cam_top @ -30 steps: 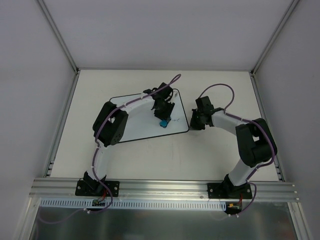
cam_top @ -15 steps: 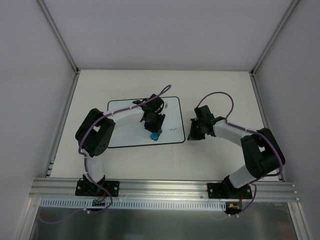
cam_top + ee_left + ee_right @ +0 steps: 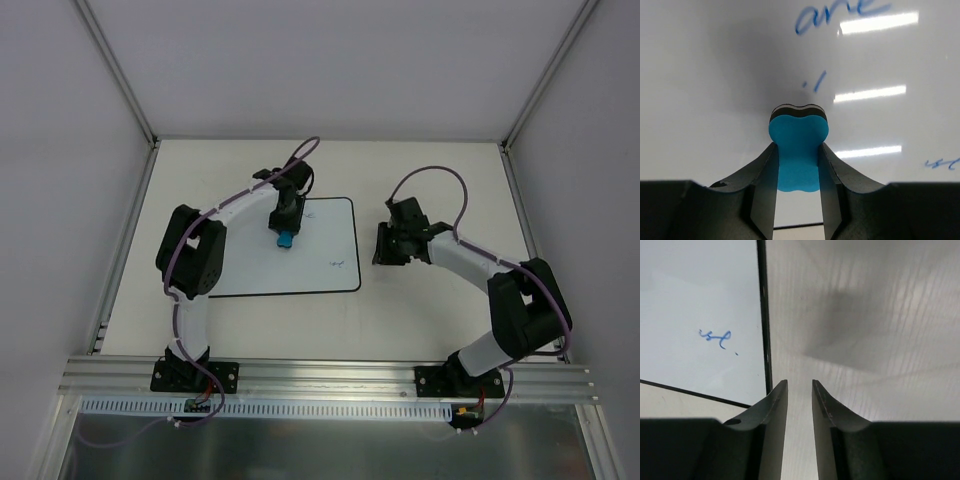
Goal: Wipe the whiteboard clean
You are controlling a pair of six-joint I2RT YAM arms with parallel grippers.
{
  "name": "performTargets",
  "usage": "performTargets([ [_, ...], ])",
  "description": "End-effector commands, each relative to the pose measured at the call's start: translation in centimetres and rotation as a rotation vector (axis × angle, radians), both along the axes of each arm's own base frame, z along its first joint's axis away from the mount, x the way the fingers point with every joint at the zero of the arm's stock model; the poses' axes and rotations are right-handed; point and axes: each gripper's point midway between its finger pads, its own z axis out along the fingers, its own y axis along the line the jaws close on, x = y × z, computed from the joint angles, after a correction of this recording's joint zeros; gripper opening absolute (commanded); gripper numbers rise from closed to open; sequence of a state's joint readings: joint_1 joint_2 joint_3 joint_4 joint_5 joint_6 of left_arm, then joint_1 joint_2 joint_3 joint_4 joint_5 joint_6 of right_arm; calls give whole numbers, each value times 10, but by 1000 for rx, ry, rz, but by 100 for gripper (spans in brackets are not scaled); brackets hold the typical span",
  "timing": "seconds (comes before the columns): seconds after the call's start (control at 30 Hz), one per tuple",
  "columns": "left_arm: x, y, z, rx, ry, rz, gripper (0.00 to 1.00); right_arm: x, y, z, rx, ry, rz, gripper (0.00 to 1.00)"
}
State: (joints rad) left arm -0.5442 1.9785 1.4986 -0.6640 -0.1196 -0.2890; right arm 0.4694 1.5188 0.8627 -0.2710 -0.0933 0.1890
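The whiteboard [image 3: 310, 275] lies flat on the table, left of centre, with a thin black border. My left gripper [image 3: 285, 228] stands over its upper middle, shut on a blue eraser [image 3: 284, 240] whose dark pad is just above the board. In the left wrist view the eraser [image 3: 798, 150] sits squeezed between the fingers, with blue writing [image 3: 840, 12] beyond it and a short blue stroke [image 3: 819, 81] nearer. My right gripper [image 3: 383, 245] hovers just off the board's right edge, jaws slightly apart and empty [image 3: 799, 382]. A small blue scribble [image 3: 715, 337] remains near the board's right border.
The cream tabletop [image 3: 440, 300] surrounds the board, with an aluminium rail [image 3: 320, 375] along the near edge and metal frame rails at the sides. Grey walls enclose the table. Purple cables loop above both wrists.
My left gripper has carried the eraser from the board's right side up and leftward. The board has swung from tilted to square. My right gripper's jaws have parted a little.
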Motion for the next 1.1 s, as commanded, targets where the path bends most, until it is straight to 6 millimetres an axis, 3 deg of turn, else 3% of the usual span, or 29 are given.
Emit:
performTargets([
  [0.0,38,16,18,58,-87,62,0,32,11,18,-5,-96,53,30],
  [0.2,78,20,16,53,-122,100,0,58,29,15,23,-120,75,34],
  [0.3,86,17,13,44,-125,107,0,68,38,9,43,-111,79,35],
  [0.57,90,15,-3,52,-101,101,0,80,62,-9,81,-97,112,36],
  [0.8,86,13,-15,49,-68,85,0,85,68,-25,70,-82,93,35],
  [0.87,85,13,-18,54,-62,79,0,88,70,-29,67,-74,87,33],
  [1.07,77,5,-32,19,-10,66,0,86,71,-43,63,-38,69,9],
])
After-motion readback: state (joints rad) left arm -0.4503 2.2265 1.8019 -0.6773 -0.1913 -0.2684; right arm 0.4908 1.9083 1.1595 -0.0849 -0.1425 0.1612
